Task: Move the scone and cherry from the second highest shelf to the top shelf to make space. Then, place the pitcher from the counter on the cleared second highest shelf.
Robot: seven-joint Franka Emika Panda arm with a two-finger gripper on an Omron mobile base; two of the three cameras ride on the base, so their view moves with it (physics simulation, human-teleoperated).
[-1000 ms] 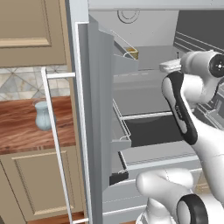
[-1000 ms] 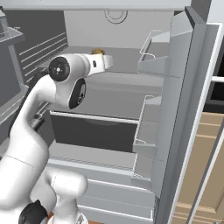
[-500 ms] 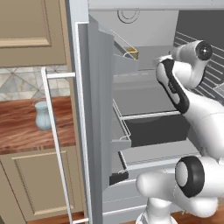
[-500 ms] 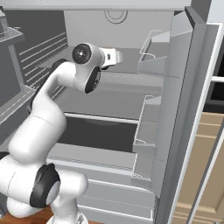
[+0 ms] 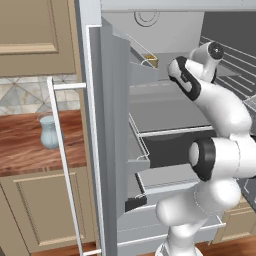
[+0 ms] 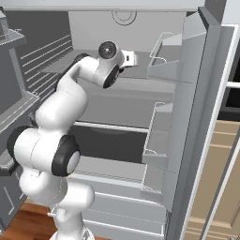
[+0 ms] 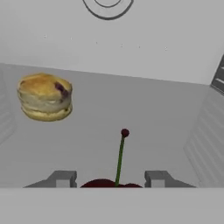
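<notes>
Fridge (image 5: 165,115): open, matte grey interior, flat smooth panels, a round light fitting (image 7: 107,6) in the back wall; door bins of thin wire and grey plastic on both sides.

Counter (image 5: 25,150): reddish-brown wood grain, over beige panelled cabinets, grey patterned tile behind.

Arm (image 6: 61,112): glossy white rounded segments with dark joints, reaching up into the upper part of the fridge.

Top shelf (image 7: 144,113): thin, flat, pale grey panel, smooth and unmarked, just under the light fitting.

Pitcher (image 5: 49,132): pale blue-grey, glossy, bulbous body, narrowed neck, flared rim; stands upright on the counter, left of the open door.

Scone (image 7: 45,96): lumpy golden-tan round, layered sides, one dark berry spot on its crown; rests on the top shelf, left of and beyond the fingers.

Gripper (image 7: 108,179): two small grey square-tipped fingers (image 7: 64,178), jaws half open, closed on the cherry.

Cherry (image 7: 109,183): dark red, round, glossy; held between the fingertips at the shelf's near edge, its thin green stem rising straight to a small dark knob.
</notes>
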